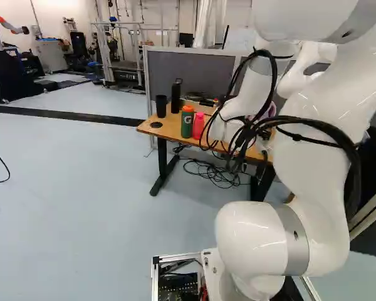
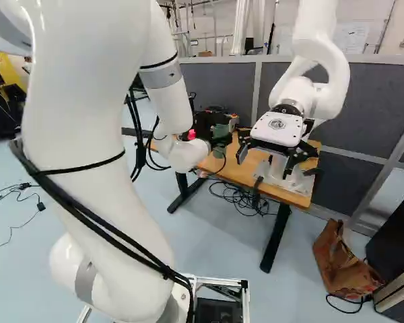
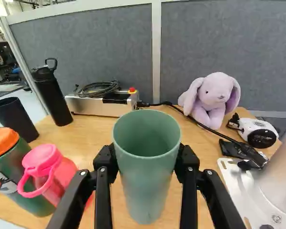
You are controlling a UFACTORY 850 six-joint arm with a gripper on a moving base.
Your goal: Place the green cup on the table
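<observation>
Gripper (image 3: pixel 147 161) grasping cup (image 3: pixel 147 188) from both sides above table (image 3: pixel 96 138), right of pink bottle (image 3: pixel 58 177); cup judged light, fairly stiff, slightly slippery, best held mid-wall.

A green cup (image 2: pixel 221 132) is at the black pincer (image 2: pixel 219 139), near a rounded pink lid (image 2: pixel 192 134). Another white, jointed robot (image 2: pixel 333 70) stands on the long wooden surface (image 2: pixel 245 169); a creased brown bag (image 2: pixel 343 264) sits on the pale blue floor (image 2: pixel 215 252).
</observation>
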